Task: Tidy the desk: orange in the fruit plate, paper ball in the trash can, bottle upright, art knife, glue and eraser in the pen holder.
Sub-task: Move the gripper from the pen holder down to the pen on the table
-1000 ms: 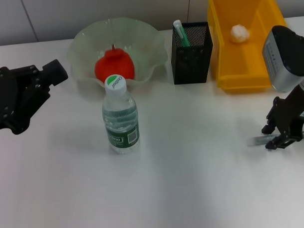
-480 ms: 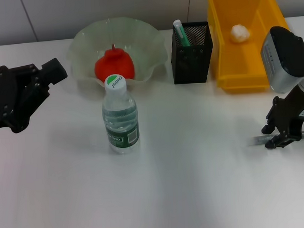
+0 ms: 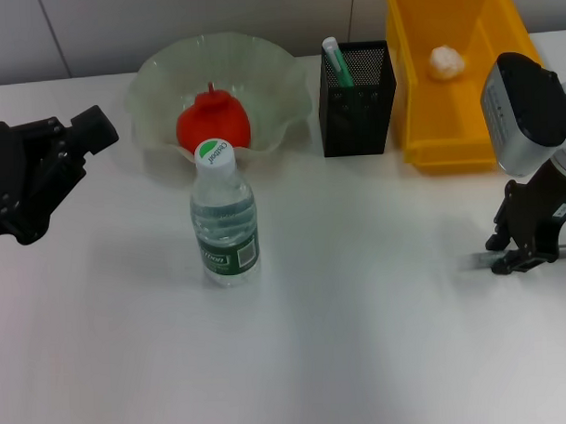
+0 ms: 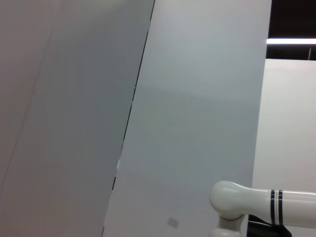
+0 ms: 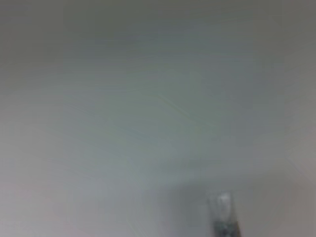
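Orange (image 3: 214, 120) in fruit plate (image 3: 287, 68), paper ball (image 3: 446, 61) in trash can (image 3: 448, 152), bottle (image 3: 224, 216) upright; right gripper (image 3: 524, 256) jaws closing on a slim item, prob. art knife (image 3: 478, 259), on bench; left gripper (image 3: 80, 135) parked, jaws unclear

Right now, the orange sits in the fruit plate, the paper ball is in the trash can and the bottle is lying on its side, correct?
Not quite. The head view shows the bottle standing upright on the desk. The rest holds: the orange sits in the fruit plate, and the paper ball is in the trash can.
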`<state>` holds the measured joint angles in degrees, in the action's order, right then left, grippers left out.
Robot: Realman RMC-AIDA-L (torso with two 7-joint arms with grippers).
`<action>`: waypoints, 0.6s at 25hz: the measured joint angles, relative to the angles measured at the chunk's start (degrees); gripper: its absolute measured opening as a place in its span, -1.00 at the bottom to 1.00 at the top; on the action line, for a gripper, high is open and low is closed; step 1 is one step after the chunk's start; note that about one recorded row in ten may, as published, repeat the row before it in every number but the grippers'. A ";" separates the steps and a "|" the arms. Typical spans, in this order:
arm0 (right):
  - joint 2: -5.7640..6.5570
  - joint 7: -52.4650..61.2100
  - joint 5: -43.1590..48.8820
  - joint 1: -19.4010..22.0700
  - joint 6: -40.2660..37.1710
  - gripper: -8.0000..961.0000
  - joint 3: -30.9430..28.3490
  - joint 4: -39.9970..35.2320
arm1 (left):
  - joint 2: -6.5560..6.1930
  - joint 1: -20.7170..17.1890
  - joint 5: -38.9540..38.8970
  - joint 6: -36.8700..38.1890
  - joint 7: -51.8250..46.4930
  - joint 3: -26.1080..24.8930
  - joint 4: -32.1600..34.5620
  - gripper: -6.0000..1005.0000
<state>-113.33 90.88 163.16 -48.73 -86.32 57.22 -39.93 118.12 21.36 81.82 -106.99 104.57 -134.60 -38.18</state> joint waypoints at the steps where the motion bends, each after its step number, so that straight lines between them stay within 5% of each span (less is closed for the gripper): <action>1: 0.02 0.00 0.00 -0.11 0.09 -0.31 0.00 0.24 | 0.00 0.00 0.00 0.00 0.00 0.00 0.00 -0.96; 15: -0.36 4.27 0.00 -0.09 2.45 -0.66 -0.10 -0.88 | 0.00 -0.21 0.00 -0.31 0.11 -0.74 0.29 -0.96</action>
<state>-113.69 95.14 163.16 -48.82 -83.87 57.12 -40.81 118.12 21.15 81.82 -107.30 104.68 -135.34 -37.89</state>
